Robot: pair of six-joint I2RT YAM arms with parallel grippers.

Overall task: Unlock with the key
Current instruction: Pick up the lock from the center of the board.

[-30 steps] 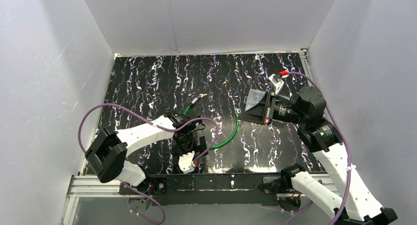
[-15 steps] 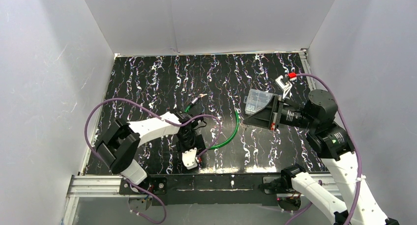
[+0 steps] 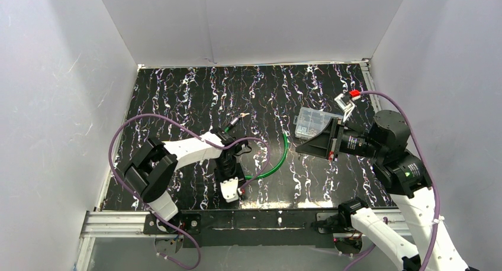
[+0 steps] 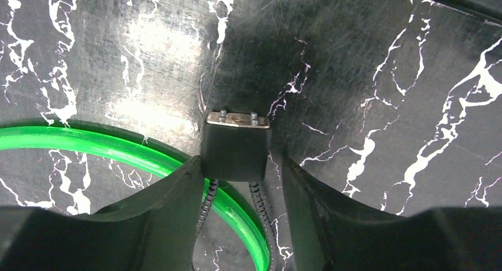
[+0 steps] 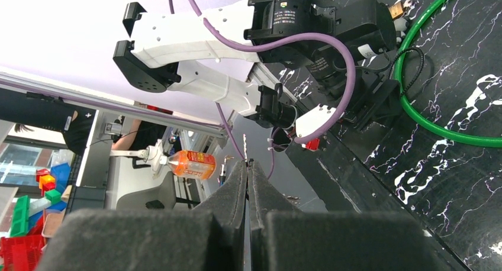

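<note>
Lock [image 4: 235, 145] sits front-left on mat [image 3: 177, 99], green cable [image 3: 279, 160] attached. Left claw [image 4: 241, 163] narrow around it; clamped or not, can't tell. Right claw [image 5: 247, 164], raised, pinches thin key [image 5: 244, 144].

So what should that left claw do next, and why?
Probably close the left gripper on the black lock body: its fingers sit either side of it, with a gap showing beside one finger, so it isn't pinned yet.

Left end effector [image 4: 240, 167] narrowed around lock [image 4: 237, 142] (small gap one side), right end effector [image 3: 303, 144] drawn back rightward
</note>
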